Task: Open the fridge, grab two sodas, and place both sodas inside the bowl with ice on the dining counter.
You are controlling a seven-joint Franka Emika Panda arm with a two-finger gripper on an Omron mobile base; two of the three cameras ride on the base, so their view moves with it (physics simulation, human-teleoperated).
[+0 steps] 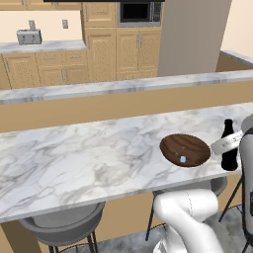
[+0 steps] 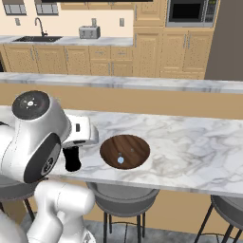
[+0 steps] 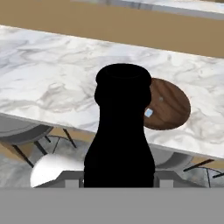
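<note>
We are looking over the dining counter (image 1: 74,158), its white-grey veined marble top running across the room from left to right, with a second marble ledge (image 1: 123,85) lying behind it above a tan front. Along the far wall, going left to right, a sink (image 2: 37,39) is sitting in the wall counter, then a toaster (image 2: 89,32), then tan cabinets (image 2: 147,59) with a microwave (image 2: 190,12) set above them, and a tall grey panel (image 1: 195,37) is standing at the right end. Round grey stools (image 1: 62,225) are tucked under the near edge of the counter.

On the marble, the dark brown bowl (image 1: 185,149) is resting near the front edge, with one small pale cube (image 1: 183,159) lying inside it. Just beside the bowl, on the side toward the arm, the black bottle (image 1: 229,146) is standing upright at the counter's near edge; whether its base is touching the marble we cannot tell.

The gripper (image 3: 119,183) is reaching in at the bottle's level. In the hand view the bottle is rising directly between the two finger tips, which are pressing against its lower body on either side, so the fingers are clamped on it. The bowl is showing just beyond the bottle's right shoulder there.
</note>
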